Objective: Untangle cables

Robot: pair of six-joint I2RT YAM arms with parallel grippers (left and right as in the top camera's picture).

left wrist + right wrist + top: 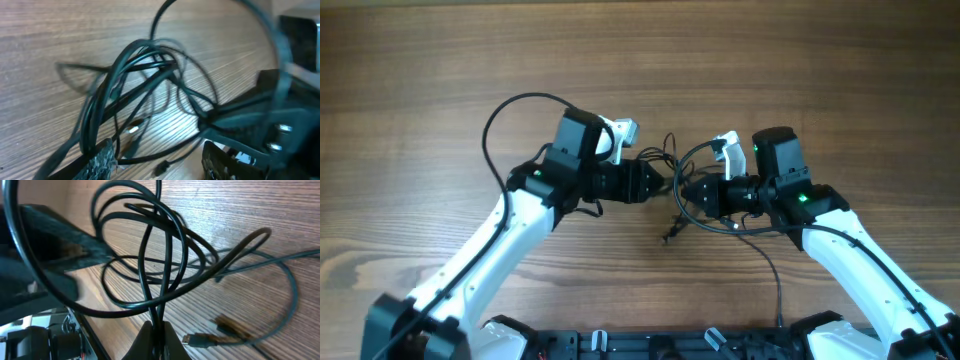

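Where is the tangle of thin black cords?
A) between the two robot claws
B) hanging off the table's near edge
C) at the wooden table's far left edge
A: the overhead view shows the thin black cords bunched between the left gripper and the right gripper, in the middle of the wooden table.

Left arm, right arm — white shells, black joints, green LEDs; left gripper, right gripper black.
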